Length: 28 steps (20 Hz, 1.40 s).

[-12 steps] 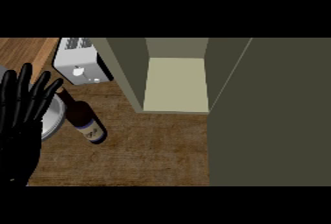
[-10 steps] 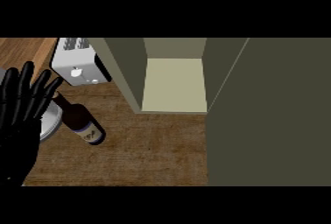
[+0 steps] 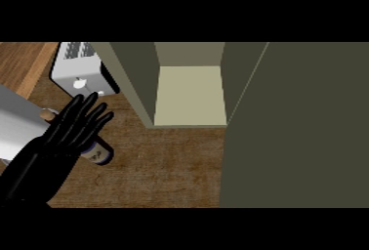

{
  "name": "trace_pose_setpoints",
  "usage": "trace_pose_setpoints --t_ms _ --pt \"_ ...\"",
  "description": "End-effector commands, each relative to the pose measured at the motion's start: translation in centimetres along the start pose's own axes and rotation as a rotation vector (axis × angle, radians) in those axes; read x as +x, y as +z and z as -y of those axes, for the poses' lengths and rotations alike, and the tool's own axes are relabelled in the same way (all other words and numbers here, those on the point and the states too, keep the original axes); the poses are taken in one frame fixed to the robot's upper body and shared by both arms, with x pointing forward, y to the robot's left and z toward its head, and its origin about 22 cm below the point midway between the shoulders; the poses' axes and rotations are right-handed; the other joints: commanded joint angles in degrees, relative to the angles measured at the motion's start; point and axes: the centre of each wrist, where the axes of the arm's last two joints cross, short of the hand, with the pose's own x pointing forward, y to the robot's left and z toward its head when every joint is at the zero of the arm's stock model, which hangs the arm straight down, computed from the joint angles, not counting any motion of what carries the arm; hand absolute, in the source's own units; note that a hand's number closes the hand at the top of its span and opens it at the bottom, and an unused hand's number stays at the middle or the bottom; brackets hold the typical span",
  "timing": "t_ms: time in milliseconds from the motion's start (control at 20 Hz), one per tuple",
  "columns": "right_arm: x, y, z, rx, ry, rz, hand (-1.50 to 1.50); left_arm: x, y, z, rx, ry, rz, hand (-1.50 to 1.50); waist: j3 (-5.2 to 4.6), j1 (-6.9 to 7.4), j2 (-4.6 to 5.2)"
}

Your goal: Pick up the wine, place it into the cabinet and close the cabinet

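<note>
The wine bottle [image 3: 101, 155] stands on the wooden counter at the left, dark with a pale label. Only its base end and its cork tip [image 3: 48, 115] show. My left hand [image 3: 69, 141] comes in from the lower left and lies over the bottle with straight, spread fingers, hiding most of it. I cannot tell whether the hand touches the bottle. The cabinet [image 3: 191, 95] stands open in the middle, showing a pale bare shelf. Its door [image 3: 296, 127] is swung out and fills the right side. My right hand is out of view.
A white toaster [image 3: 81, 73] stands at the back left, beside the cabinet's left wall [image 3: 133, 78]. A light grey shape [image 3: 16, 128] sits at the left edge behind my hand. Brown counter [image 3: 166, 166] lies in front of the cabinet.
My left hand has moved right, from beside the bottle to over it, and now covers most of it. The bottle stands in about the same place.
</note>
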Motion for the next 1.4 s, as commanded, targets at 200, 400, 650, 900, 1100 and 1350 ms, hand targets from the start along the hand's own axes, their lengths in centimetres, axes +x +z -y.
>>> trace_pose_setpoints --t_ms 200,400,650,900,1100,1350 --pt "4.0 0.2 -0.7 0.079 -0.009 -0.040 -1.50 5.6 -0.4 0.0 -0.076 0.122 -0.054 -1.50 -0.03 0.60 0.07" --pt "5.8 2.0 -1.5 0.067 -0.015 -0.046 -1.50 7.9 0.5 2.3 -0.075 0.124 -0.057 -1.50 -0.01 0.48 -0.03" --pt "7.2 2.5 -1.3 0.062 -0.021 -0.054 -1.50 8.6 0.8 1.4 -0.032 0.109 -0.040 -1.50 -0.03 0.39 0.02" --pt "7.9 1.7 -1.3 0.066 -0.027 -0.050 -1.50 10.2 0.8 2.1 0.018 0.136 -0.053 -1.50 -0.02 0.48 0.01" --pt "8.9 0.9 -1.7 0.059 -0.029 -0.032 -1.50 10.9 0.0 0.0 0.060 0.114 -0.059 -1.50 -0.06 0.55 0.04" --pt "9.1 1.6 -1.2 0.056 -0.010 -0.025 -1.50 11.1 -0.2 -0.4 0.083 0.095 -0.097 -1.50 -0.02 0.23 0.02"
